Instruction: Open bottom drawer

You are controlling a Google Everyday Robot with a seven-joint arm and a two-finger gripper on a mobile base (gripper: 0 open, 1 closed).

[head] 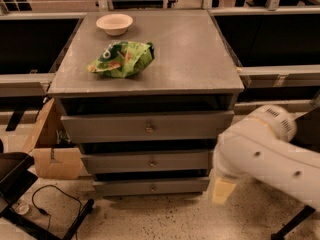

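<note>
The grey cabinet has three drawer fronts. The bottom drawer is the lowest and narrowest, with a small round metal knob; it sits just above the floor and looks closed. My white arm comes in from the right. My gripper shows as a cream-coloured tip hanging down beside the bottom drawer's right end, right of the knob and near the floor. It holds nothing that I can see.
A white bowl and a green snack bag lie on the cabinet top. A cardboard box stands left of the cabinet. A black cable and black frame legs are on the floor at lower left.
</note>
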